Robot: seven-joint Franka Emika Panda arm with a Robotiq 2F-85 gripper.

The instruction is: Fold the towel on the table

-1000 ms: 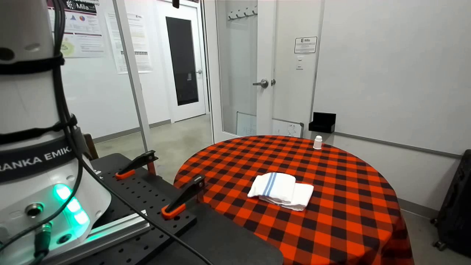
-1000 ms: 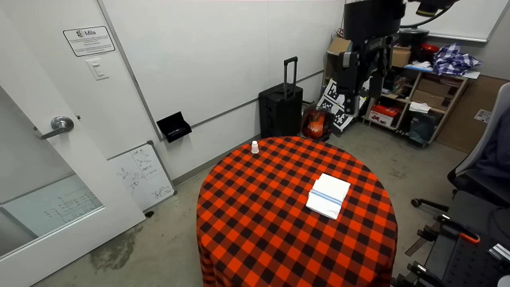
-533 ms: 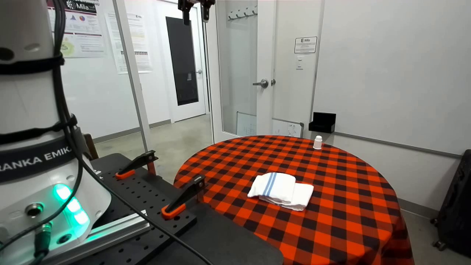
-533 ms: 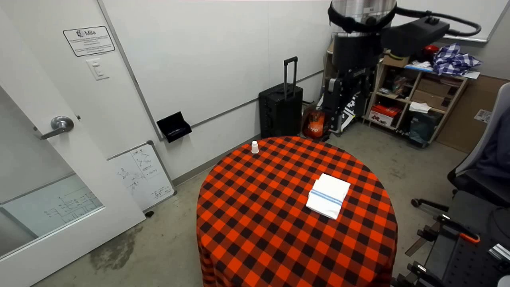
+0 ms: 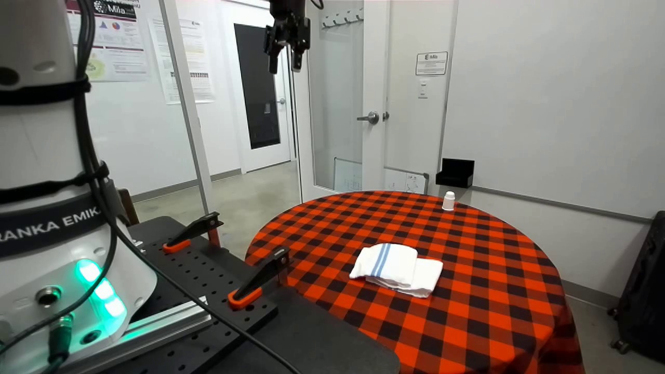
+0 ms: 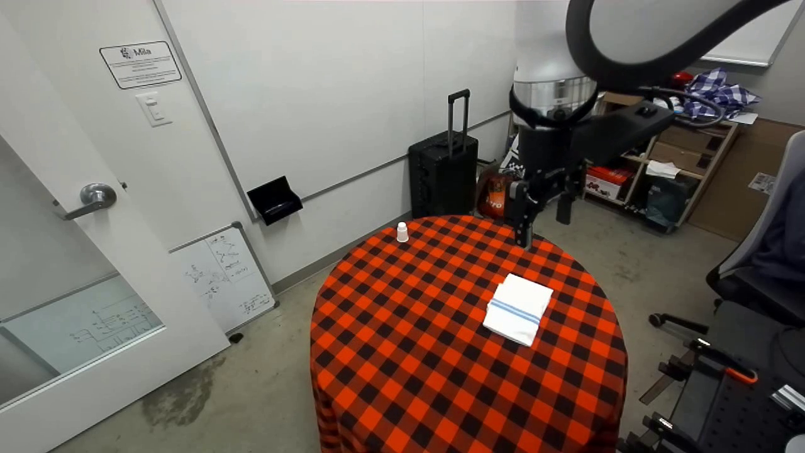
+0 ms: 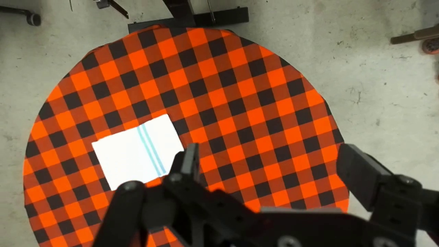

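The white towel with blue stripes lies as a folded, layered rectangle on the round table, which has a red-and-black checked cloth. Both show in both exterior views: towel (image 5: 389,264), towel (image 6: 519,309), table (image 5: 483,306), table (image 6: 402,358). In an exterior view a lower layer sticks out past the striped top layer. In the wrist view the towel (image 7: 127,157) lies left of the jaws, one corner hidden behind the left finger. My gripper (image 7: 267,147) is open with nothing between its fingers. The gripper (image 5: 284,70) hangs well above the table, also seen in an exterior view (image 6: 543,232).
A small white bottle (image 5: 448,201) stands near the table's edge, also in an exterior view (image 6: 402,233). Black clamps with orange pads (image 5: 258,280) sit on the robot's mounting bench. A black suitcase (image 6: 443,176) and a chair (image 6: 767,233) stand beyond the table.
My gripper has come down from above, into full view in an exterior view, and moved closer over the table. The towel and the bottle have not moved.
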